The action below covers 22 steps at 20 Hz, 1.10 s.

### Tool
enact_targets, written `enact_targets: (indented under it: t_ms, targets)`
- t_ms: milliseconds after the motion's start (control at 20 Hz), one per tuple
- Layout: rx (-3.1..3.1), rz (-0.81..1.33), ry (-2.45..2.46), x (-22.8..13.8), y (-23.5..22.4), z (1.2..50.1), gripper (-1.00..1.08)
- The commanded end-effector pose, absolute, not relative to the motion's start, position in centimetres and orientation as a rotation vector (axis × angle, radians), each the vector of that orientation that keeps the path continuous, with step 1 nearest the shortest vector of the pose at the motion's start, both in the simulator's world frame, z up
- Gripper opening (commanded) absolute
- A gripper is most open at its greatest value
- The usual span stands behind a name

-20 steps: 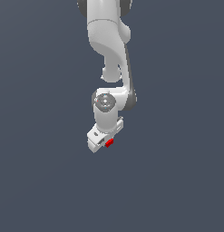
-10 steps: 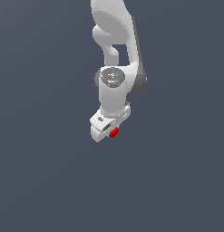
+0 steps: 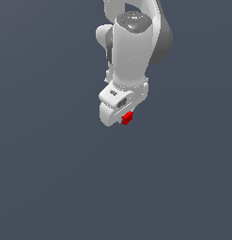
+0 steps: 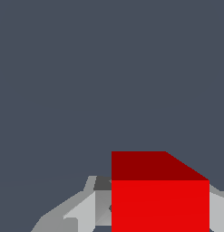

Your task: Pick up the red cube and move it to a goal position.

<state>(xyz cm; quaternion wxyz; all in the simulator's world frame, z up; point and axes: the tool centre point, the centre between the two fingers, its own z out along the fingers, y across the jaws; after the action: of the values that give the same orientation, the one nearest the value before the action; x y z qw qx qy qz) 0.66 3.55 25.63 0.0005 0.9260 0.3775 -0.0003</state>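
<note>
The red cube (image 3: 127, 117) is held between the closed fingers of the hand (image 3: 125, 120), seen large in the wrist view (image 4: 159, 199).

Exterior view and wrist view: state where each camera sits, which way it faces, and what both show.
Exterior view: off the arm, looking steeply down on the Panda arm; its white hand carries the red cube over plain grey ground.
Wrist view: on the wrist, looking along the hand; the red cube fills the near field between grey fingers.
Shared: the red cube and the hand.
</note>
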Motion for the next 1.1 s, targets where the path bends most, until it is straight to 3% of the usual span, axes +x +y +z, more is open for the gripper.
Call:
enact_targets:
  t_ms: [0,550,1050]
  targets:
    - [2.909,-0.001,1.186,0.4,4.3,28.6,-1.00]
    - [2.910,0.000,1.185,-0.3,7.2,39.7,-1.00]
    - [2.910,0.000,1.184,-0.3,8.4,44.1,-1.00]
